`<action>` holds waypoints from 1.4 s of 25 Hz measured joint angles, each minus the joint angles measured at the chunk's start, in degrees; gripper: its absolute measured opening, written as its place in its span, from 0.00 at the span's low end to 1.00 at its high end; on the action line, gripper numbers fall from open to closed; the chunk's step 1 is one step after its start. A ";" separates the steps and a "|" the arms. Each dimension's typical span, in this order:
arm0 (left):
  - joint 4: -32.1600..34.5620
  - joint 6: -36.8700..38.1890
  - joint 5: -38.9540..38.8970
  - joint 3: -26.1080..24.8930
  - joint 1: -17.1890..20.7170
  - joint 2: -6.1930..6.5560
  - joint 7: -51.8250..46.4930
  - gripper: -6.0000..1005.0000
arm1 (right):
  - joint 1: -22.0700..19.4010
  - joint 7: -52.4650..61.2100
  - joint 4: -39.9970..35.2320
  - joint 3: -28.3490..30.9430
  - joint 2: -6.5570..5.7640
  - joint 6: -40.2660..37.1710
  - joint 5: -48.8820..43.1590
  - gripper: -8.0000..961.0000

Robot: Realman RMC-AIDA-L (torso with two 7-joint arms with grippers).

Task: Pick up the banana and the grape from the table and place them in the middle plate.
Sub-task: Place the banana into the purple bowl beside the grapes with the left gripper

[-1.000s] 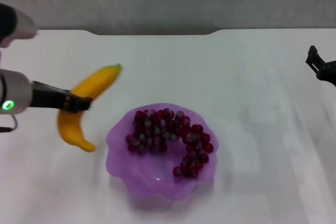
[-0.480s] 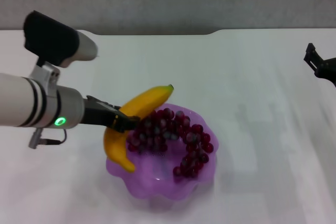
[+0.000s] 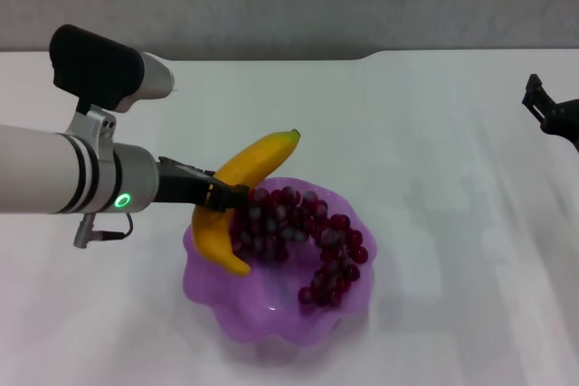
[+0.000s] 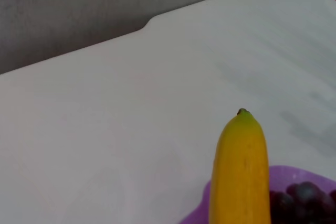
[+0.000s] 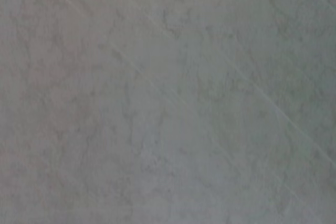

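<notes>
Since the earlier head frames, the banana (image 3: 237, 202) is carried from the bare worktop (image 3: 434, 124) at the left of the frame to a spot over the left rim of the plate (image 3: 271, 318), a little further in than half a second ago. It is held by the left hand (image 3: 226, 197), which is clamped round its middle. Its lower end dips inside the plate beside the grape (image 3: 294, 237), while its green-tipped end points to the upper right, out past the rim. Whether the lower end touches the plate cannot be told. The grape lies in the plate already, across its upper middle and right. The right hand (image 3: 547, 113) is parked at the right edge of the frame, well apart; whether its fingers are apart or together cannot be told. By the look of it, only lowering and release of the banana is left.
</notes>
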 joint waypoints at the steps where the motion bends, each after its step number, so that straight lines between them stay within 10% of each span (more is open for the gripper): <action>1: -0.73 0.72 -0.08 0.19 -0.31 0.00 0.01 0.48 | 0.00 0.00 0.00 0.00 0.00 0.00 -0.01 0.88; 35: -3.25 -3.58 -5.91 3.90 -0.80 0.00 2.89 0.52 | -0.02 0.00 0.32 0.00 0.00 0.00 -0.02 0.88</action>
